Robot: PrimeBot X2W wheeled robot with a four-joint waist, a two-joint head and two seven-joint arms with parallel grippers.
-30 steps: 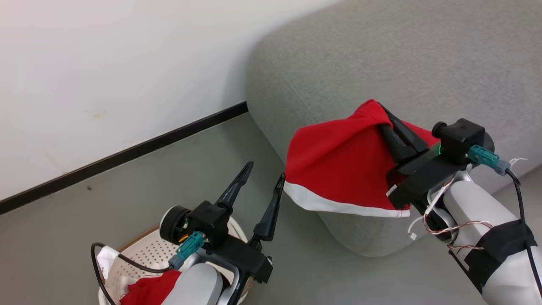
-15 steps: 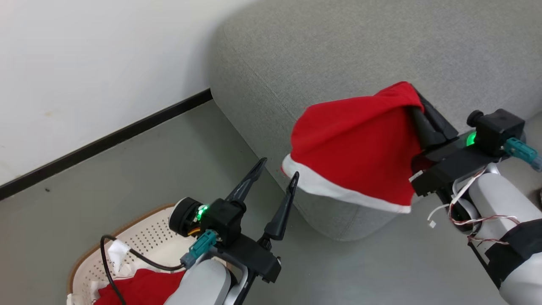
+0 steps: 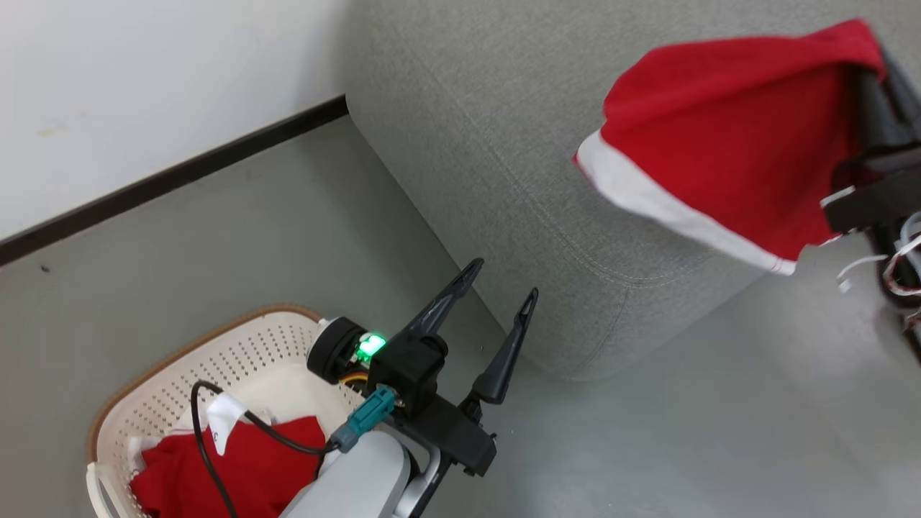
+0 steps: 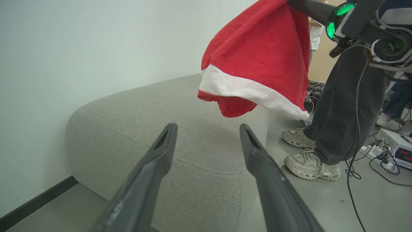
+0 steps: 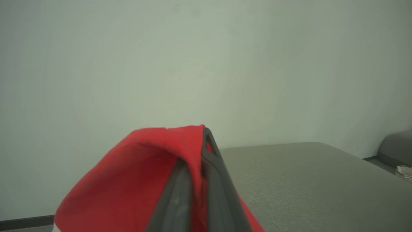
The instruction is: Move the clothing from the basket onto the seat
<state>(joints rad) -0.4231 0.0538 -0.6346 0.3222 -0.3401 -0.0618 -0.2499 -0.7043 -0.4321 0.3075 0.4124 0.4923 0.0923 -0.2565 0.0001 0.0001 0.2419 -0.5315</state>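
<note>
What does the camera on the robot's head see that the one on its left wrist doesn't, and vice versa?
Head view: the basket on the floor, with more red clothing inside. Left wrist view: a person's legs and shoes, plus a box with red digits. Both: the grey seat, the open left jaws, and a red garment held up by the shut right jaws, clear of the seat.

Right gripper (image 5: 199, 141) and its red garment (image 3: 719, 137) now higher, farther over the seat (image 3: 504, 144), away from its front corner.
</note>
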